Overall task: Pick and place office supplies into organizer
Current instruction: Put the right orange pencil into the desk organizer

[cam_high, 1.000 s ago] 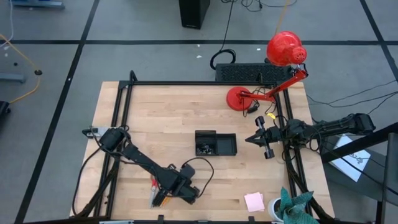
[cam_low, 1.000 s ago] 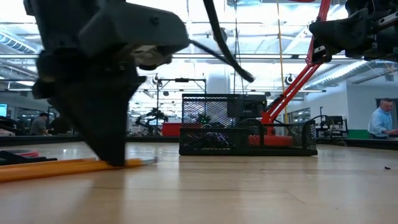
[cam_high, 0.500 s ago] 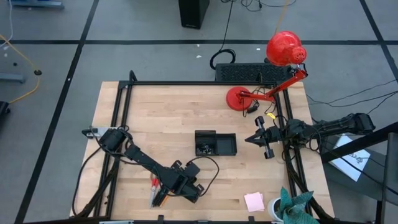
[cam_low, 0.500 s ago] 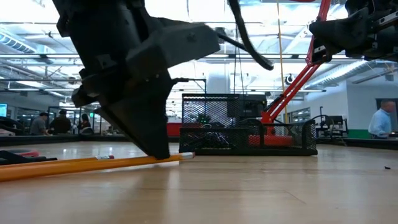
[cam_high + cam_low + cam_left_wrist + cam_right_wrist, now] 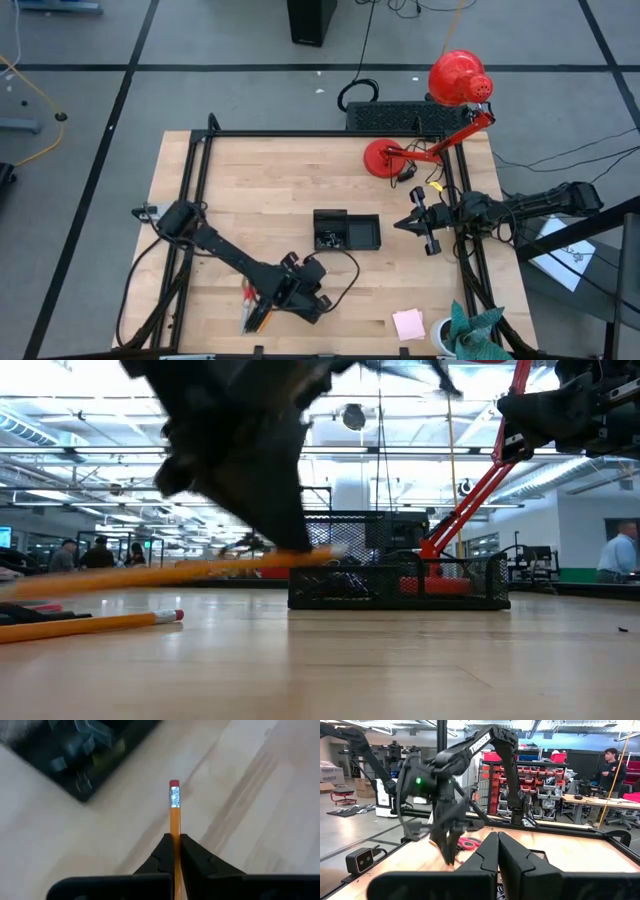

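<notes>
pencil [image 5: 174,815] between left fingers [image 5: 161,855]

- Pencil [image 5: 174,820]: orange shaft, silver ferrule, red eraser tip, between black jaws.
- Second pencil [image 5: 90,624] lying on the table: orange with a red end.
- Table [image 5: 270,190]: pale wood grain, framed in black.
- Organizer [image 5: 347,231]: black mesh.
- Desk lamp [image 5: 458,80] at the far right: bright red shade, arm and round base.
- Sticky-note pad [image 5: 408,324] at the near right: pink.
- Potted plant beside it: teal.
- Scissors [image 5: 468,842]: red handles.
- Both arms: dark, nearly black.
</notes>
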Robot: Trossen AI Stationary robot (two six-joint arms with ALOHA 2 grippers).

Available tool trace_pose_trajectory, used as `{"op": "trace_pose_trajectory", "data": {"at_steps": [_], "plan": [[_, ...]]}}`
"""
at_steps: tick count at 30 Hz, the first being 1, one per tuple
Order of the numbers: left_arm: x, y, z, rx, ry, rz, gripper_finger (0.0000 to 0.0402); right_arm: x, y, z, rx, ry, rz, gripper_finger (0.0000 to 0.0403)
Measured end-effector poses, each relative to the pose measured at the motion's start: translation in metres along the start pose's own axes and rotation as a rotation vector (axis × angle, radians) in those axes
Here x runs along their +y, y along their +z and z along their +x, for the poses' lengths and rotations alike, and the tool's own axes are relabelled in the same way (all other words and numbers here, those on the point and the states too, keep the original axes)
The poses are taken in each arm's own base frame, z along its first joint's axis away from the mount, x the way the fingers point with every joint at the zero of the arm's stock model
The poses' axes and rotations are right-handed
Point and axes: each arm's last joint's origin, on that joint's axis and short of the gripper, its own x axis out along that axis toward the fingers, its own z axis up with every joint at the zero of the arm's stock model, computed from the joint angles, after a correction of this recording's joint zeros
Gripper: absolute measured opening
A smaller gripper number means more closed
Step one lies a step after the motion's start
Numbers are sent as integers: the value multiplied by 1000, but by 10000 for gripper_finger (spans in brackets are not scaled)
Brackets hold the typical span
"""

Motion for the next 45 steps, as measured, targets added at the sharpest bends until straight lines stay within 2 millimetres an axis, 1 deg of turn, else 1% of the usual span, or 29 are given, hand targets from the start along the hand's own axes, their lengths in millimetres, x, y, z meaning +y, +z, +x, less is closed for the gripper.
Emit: {"op": "trace_pose_trajectory", "data": {"at_steps": [6,9,13,17,20,23,26,29,34,39,42,45], "plan": [[7,30,-40,-153,-18,56,5,0,0,0,2,0,0,0],[13,49,-60,-262,-17,107,7,0,0,0,2,0,0,0],[18,81,-75,-404,-36,223,17,0,0,0,2,0,0,0],[24,119,-77,-545,-61,365,10,0,0,0,1,0,0,0],[31,144,-73,-626,-107,482,6,0,0,0,1,0,0,0],[42,165,-67,-674,-164,535,12,0,-1,0,7,0,1,0],[54,180,-60,-675,-193,551,22,0,-2,0,23,1,3,0],[67,185,-47,-674,-191,545,23,0,-6,0,59,2,8,0],[87,181,-23,-707,-254,538,13,0,-8,0,82,3,12,0],[112,167,5,-762,-293,506,10,0,-8,0,83,2,46,0],[124,159,15,-771,-305,476,19,0,-8,0,82,2,48,0],[133,149,25,-730,-295,469,21,0,-8,0,81,2,40,0]]}}
